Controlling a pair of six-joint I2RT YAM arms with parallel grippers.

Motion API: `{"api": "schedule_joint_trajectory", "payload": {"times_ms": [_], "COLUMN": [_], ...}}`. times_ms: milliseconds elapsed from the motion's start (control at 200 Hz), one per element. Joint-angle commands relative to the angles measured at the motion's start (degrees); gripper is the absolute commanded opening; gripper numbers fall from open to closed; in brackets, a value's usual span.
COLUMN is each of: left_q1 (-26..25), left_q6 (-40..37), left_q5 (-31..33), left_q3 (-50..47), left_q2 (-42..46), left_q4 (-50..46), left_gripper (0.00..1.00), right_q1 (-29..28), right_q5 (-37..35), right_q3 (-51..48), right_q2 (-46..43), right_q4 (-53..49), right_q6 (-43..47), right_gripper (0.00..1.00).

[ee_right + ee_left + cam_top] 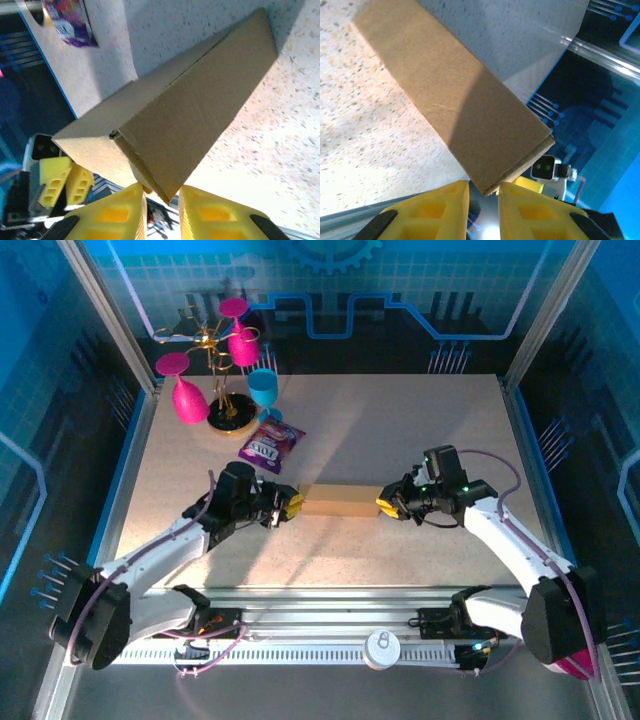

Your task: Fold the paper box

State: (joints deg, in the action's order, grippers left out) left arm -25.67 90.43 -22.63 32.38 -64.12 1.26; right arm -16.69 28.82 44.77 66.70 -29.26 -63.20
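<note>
The left gripper [292,506] sits raised over the desk [420,420], near its middle. Its yellow jaws are narrowed to a slim gap and pinch the left end corner of the plain brown cardboard paper box [340,501]. The closed box is tipped up lengthwise mid-desk, between both arms. At its right end the right gripper [384,505] pinches that corner likewise, jaws almost together.

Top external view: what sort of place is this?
Probably a robot demonstration or test booth, not a factory: blue printed wall panels in a metal frame enclose a speckled table, with the left arm and right arm bolted at its edge and props like a cardboard box and plastic goblets.
</note>
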Motion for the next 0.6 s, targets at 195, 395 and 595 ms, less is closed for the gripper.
{"api": "schedule_joint_trajectory", "payload": {"times_ms": [195, 395, 595], "left_q1": [0.62, 0.79, 6.57], "left_q6": [-2.76, -9.48, -22.01], "left_q5": [-0.29, 1.76, 11.93], "left_q3": [-10.80, -3.62, 10.10], "left_q2": [3.15, 2.54, 9.48], "left_q4": [-5.44, -15.07, -31.66], "left_gripper": [0.26, 0.34, 0.99], "right_q1": [-0.19, -0.11, 0.39], "right_q5": [-2.16, -10.38, -31.14], "right_q3": [-4.92, 1.31, 15.64], "right_q2": [1.21, -0.62, -9.34], "right_q4": [-8.82, -15.19, -23.15], "right_q6": [11.73, 13.56, 20.28], "right_gripper": [0.26, 0.37, 1.00]}}
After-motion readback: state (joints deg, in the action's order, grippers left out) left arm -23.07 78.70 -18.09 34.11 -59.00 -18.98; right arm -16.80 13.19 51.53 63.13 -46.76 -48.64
